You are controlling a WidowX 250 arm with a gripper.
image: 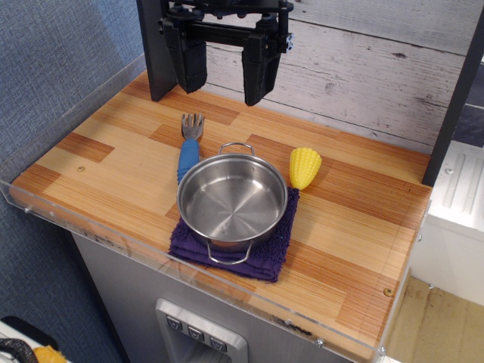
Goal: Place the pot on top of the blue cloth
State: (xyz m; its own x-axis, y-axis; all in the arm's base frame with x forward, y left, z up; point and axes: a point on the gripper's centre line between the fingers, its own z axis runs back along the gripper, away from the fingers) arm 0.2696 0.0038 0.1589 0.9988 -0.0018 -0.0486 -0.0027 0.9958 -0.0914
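While gripper hangs open, pot overhangs blue cloth.

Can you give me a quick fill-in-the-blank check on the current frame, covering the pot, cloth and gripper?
1. The pot sits on top of the blue ____.
2. The gripper hangs above the counter with its fingers ____ and nothing between them.
3. The yellow toy corn lies to the ____ of the pot in the picture.
4. The fork beside the pot has a ____ handle.

Missing words: cloth; open; right; blue
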